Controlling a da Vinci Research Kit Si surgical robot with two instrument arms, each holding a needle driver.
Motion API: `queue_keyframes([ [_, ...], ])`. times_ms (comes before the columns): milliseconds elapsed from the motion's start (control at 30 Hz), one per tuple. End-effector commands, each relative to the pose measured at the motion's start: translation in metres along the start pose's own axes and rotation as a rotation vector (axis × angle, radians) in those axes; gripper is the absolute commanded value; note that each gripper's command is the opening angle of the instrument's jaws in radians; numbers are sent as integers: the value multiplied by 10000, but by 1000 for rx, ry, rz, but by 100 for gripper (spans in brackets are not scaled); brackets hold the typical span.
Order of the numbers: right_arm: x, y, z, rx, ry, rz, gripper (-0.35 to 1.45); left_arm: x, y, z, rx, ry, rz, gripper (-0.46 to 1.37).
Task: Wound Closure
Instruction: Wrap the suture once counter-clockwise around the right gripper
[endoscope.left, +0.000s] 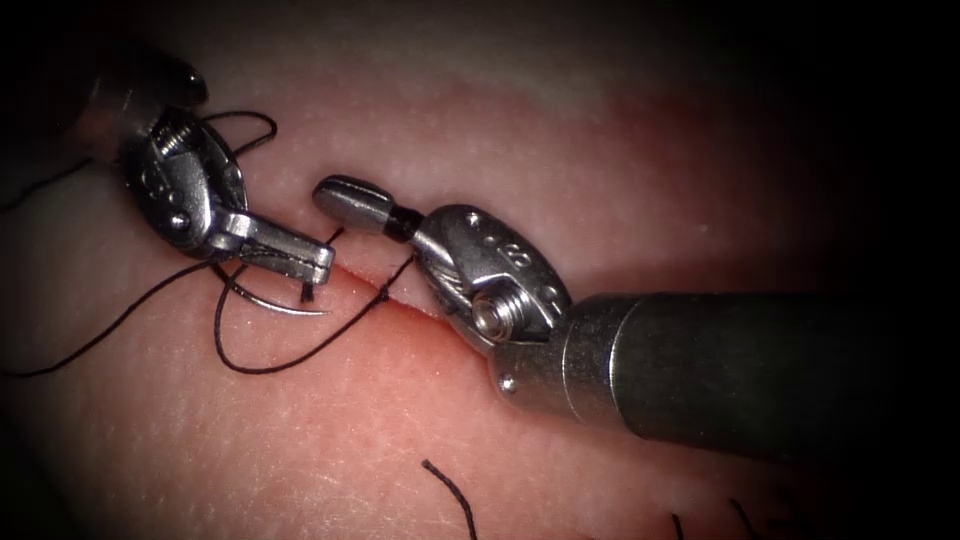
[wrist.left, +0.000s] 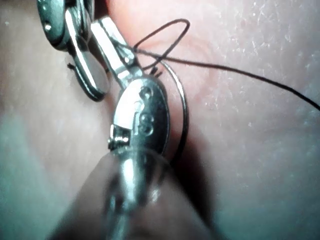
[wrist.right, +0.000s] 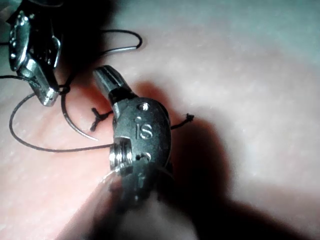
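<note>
The left arm's steel needle driver (endoscope.left: 300, 262) grips with closed jaws the black thread, not the thin curved steel needle (endoscope.left: 275, 302), lying free on the tissue (endoscope.left: 330, 420) left of the right arm's closed, empty tool (endoscope.left: 345, 200).

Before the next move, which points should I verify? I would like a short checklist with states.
1. Left tool shut on the black thread: ok.
2. Needle tip out of the tissue, at the left end of the cut: ok.
3. Right tool shut, holding nothing: ok.
4. Thread free of right tool's wrist: cannot tell.
5. Cut closed under right tool: cannot tell.
</note>
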Motion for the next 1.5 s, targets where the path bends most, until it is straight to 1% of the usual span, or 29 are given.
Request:
queue_keyframes([
  [33,-1,-1,2,7,-3,-7,-35,0,-2,2,-5,-8,-14,-35],
  [133,-7,-5,11,39,-3,-28,-35,0,-9,6,-10,-21,-47,-35],
  [367,-22,-13,27,92,-1,-69,-35,-1,-19,14,-18,-26,-88,-35],
  [433,-26,-17,31,113,1,-80,-35,-1,-21,15,-26,-26,-116,-35],
  [467,-27,-19,33,126,2,-80,-35,-2,-22,15,-33,-22,-146,-35],
  [567,-33,-28,40,177,6,-98,-35,-3,-28,14,-50,37,-253,-35],
  [600,-33,-30,40,185,7,-102,-35,-3,-29,14,-52,56,-270,-35],
  [667,-34,-35,42,213,9,-109,-35,-4,-33,12,-53,70,-279,-35],
  [700,-35,-39,42,235,10,-110,-35,-6,-36,11,-55,95,-292,-35],
  [800,-34,-46,42,269,13,-120,-35,-10,-41,9,-60,113,-297,-35],
  [900,-33,-50,41,287,15,-128,-35,-15,-43,7,-62,107,-294,-35],
  [933,-33,-53,41,297,15,-126,-35,-18,-44,6,-63,89,-285,-35],
  [1033,-34,-55,38,307,13,-131,-35,-20,-44,4,-66,82,-282,-35],
  [1067,-35,-56,36,314,1,-132,-35,-19,-43,3,-70,70,-275,-35],
  [1167,-34,-57,27,327,-35,-136,-35,-15,-43,-1,-69,68,-275,-35],
  [1267,-33,-56,22,332,-43,-136,-35,-12,-46,-4,-68,72,-278,-35],
  [1333,-33,-55,21,333,-49,-136,-35,-9,-48,-5,-65,73,-278,-35],
  [1433,-36,-56,24,326,-80,-142,-35,-4,-50,-3,-62,76,-278,-35],
  [1500,-37,-58,26,325,-83,-143,-35,-2,-51,-1,-63,74,-276,-35],
])
